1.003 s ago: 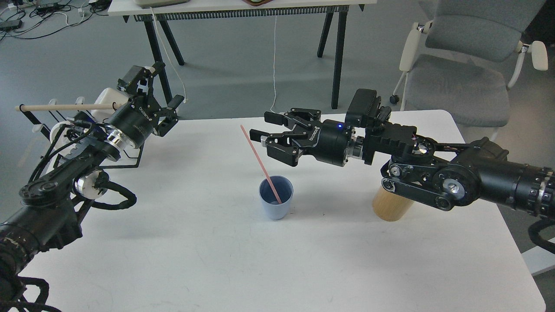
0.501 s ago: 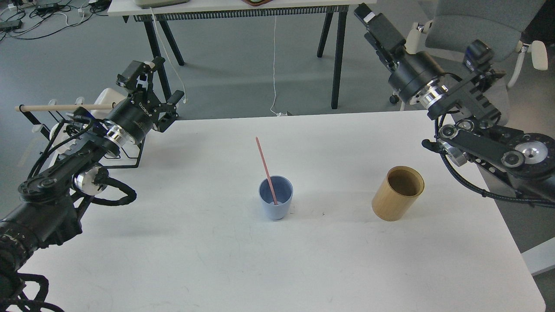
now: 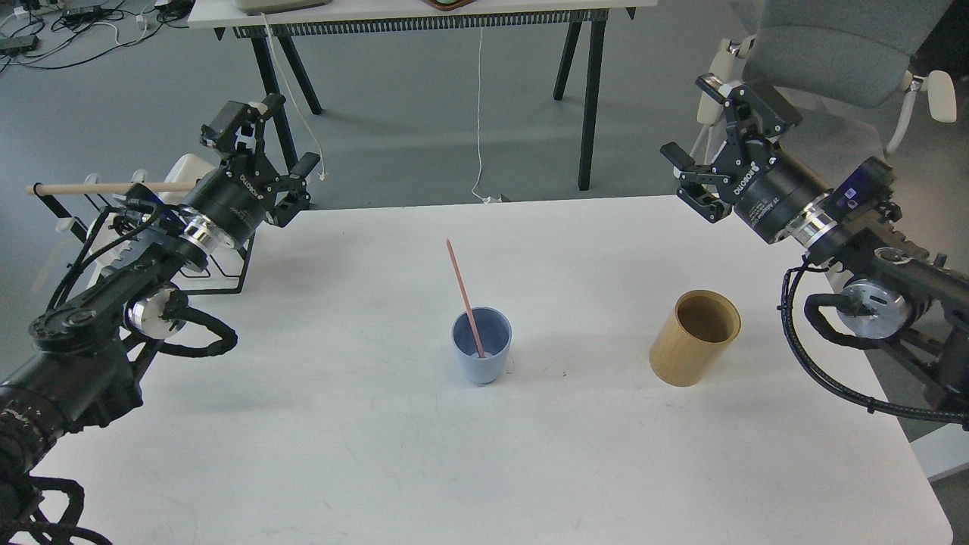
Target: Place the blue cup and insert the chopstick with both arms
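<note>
The pale blue cup [image 3: 481,345] stands upright near the middle of the white table [image 3: 484,454]. The thin pink chopstick [image 3: 462,291] stands inside it, leaning up and to the left. My left gripper [image 3: 266,140] is open and empty above the table's far left corner. My right gripper [image 3: 708,125] is open and empty above the table's far right edge. Both grippers are well away from the cup.
A tan wooden cylindrical holder [image 3: 694,337] stands upright to the right of the cup. A black wire rack [image 3: 113,219] with a pale wooden rod [image 3: 106,186] and white cups sits behind my left arm. A grey chair [image 3: 817,91] stands past the far right corner.
My right arm has pulled back from above the cup to the far right edge, empty and open. The chopstick has settled more upright in the cup. My left arm has barely moved.
</note>
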Controlling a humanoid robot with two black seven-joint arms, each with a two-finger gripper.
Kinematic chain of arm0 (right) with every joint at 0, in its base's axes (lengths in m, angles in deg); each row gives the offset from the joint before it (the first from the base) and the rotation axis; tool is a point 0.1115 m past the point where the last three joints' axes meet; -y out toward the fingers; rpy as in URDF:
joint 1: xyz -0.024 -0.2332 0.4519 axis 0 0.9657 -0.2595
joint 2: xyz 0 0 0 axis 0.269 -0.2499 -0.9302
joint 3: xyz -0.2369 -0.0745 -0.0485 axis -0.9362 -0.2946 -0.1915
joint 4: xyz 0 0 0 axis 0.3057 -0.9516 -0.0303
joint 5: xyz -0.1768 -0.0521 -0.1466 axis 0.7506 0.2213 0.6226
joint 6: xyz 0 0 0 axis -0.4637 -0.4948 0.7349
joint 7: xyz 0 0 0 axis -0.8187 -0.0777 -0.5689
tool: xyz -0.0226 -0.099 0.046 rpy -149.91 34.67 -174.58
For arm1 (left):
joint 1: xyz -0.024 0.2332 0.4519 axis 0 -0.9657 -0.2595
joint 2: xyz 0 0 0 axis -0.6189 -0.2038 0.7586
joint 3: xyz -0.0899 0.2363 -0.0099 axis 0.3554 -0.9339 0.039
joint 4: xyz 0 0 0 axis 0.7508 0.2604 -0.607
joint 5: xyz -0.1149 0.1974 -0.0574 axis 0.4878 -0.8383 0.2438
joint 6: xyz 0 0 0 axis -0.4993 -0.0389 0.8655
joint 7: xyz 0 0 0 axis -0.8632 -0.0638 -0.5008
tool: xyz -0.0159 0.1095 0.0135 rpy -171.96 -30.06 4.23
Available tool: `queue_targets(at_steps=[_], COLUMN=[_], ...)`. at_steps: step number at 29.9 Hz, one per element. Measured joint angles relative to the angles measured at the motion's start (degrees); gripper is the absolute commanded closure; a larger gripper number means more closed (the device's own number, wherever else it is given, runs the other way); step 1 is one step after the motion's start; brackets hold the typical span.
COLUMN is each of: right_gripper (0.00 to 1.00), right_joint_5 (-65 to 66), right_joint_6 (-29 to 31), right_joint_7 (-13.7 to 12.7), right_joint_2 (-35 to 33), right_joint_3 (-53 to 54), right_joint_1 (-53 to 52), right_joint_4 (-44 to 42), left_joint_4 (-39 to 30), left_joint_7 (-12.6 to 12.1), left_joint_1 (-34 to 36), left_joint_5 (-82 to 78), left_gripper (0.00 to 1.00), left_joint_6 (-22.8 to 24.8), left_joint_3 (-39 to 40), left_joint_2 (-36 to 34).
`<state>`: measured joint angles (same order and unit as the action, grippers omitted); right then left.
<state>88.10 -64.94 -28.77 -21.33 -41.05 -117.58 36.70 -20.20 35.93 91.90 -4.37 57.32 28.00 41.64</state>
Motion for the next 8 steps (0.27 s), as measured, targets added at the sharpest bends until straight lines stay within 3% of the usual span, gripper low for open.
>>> queue_targets(at_steps=[8], right_gripper=[0.01], right_joint_5=[-0.07], right_joint_6=[-0.14], right_joint_7=[0.0], right_joint_2=[1.9], right_joint_3=[1.97], right_joint_1=[0.12], right_joint_4=[-2.88], left_joint_4=[0.0], left_joint_7=[0.0], left_joint_1=[-0.47], left_joint_5=[0.34], left_gripper=[0.02], left_joint_6=[0.0], left_joint_3=[0.01], left_joint_2=[-0.07])
